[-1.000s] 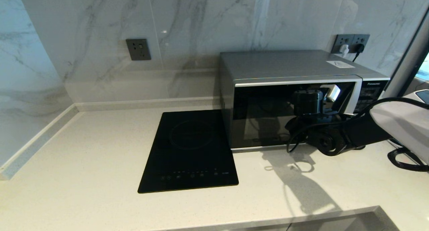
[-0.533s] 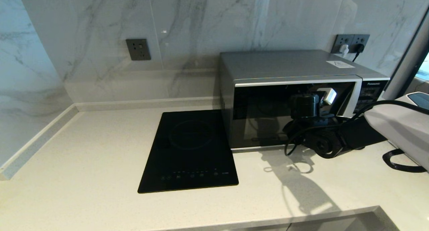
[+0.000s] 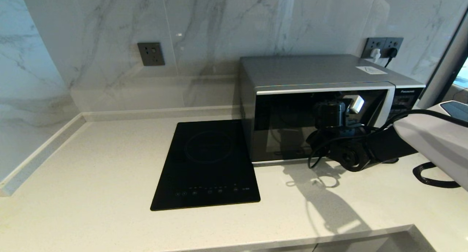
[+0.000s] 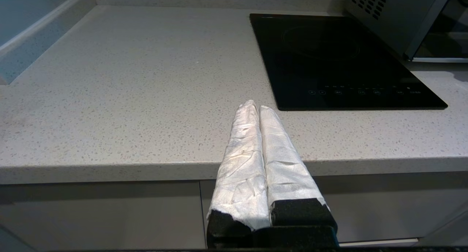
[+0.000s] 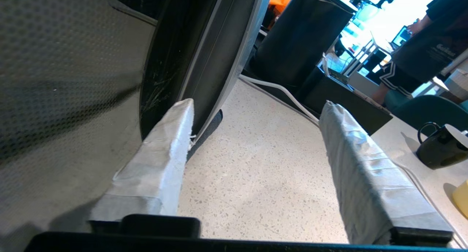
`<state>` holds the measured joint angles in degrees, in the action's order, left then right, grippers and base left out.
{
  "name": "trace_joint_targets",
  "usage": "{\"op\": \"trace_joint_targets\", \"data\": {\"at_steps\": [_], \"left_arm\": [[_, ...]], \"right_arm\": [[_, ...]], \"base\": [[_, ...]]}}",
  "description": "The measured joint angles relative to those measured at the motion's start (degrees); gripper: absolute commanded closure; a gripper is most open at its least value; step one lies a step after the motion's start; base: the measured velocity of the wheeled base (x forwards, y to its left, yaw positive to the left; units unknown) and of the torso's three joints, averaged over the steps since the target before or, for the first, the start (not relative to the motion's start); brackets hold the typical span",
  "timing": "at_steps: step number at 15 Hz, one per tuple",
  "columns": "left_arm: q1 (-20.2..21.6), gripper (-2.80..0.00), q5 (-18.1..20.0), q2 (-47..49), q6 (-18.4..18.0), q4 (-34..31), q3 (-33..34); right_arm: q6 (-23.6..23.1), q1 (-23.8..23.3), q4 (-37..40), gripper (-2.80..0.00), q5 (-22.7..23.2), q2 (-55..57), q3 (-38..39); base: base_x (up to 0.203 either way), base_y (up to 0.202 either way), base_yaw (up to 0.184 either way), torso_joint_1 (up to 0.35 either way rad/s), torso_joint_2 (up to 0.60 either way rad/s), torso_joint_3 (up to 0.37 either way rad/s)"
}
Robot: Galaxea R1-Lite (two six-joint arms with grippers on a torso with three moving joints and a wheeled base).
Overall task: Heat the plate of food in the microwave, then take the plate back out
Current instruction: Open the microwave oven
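The microwave (image 3: 314,71) stands at the back right of the counter with its dark glass door shut. The plate of food is out of view. My right gripper (image 3: 350,105) hangs in front of the door near its silver handle (image 3: 380,105). In the right wrist view this gripper (image 5: 257,102) is open and holds nothing. One of its wrapped fingers (image 5: 164,149) lies close beside the door and handle (image 5: 223,51). My left gripper (image 4: 257,105) is shut and empty, parked low at the counter's front edge.
A flat black cooktop (image 3: 208,164) is set into the counter left of the microwave. A wall socket with plugs (image 3: 382,47) sits behind the oven. A black loop hangs from the right arm at far right. A black mug (image 5: 442,146) stands to the right.
My right gripper has opened from shut. The right arm has drifted slightly left along the microwave door. The door stays shut and the left arm has not moved.
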<state>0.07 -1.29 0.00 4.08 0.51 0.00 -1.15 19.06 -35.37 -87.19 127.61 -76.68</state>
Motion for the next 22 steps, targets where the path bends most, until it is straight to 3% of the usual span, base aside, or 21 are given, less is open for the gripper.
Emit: {"op": "trace_joint_targets", "data": {"at_steps": [16,17,18,22], "left_arm": [[0.0,0.0,0.0,0.0,0.0,0.0,0.0],[0.0,0.0,0.0,0.0,0.0,0.0,0.0],[0.0,0.0,0.0,0.0,0.0,0.0,0.0],[0.0,0.0,0.0,0.0,0.0,0.0,0.0]], "right_arm": [[0.1,-4.2,0.0,-2.8,0.0,1.7,0.3],[0.1,-4.4,0.0,-0.67,0.0,1.7,0.5],[0.1,-4.5,-0.1,0.0,0.0,1.8,0.6],[0.9,-4.5,-0.2,0.0,0.4,2.4,0.3]], "base": [[0.0,0.0,0.0,0.0,0.0,0.0],[0.0,0.0,0.0,0.0,0.0,0.0],[0.0,0.0,0.0,0.0,0.0,0.0],[0.0,0.0,0.0,0.0,0.0,0.0]]}}
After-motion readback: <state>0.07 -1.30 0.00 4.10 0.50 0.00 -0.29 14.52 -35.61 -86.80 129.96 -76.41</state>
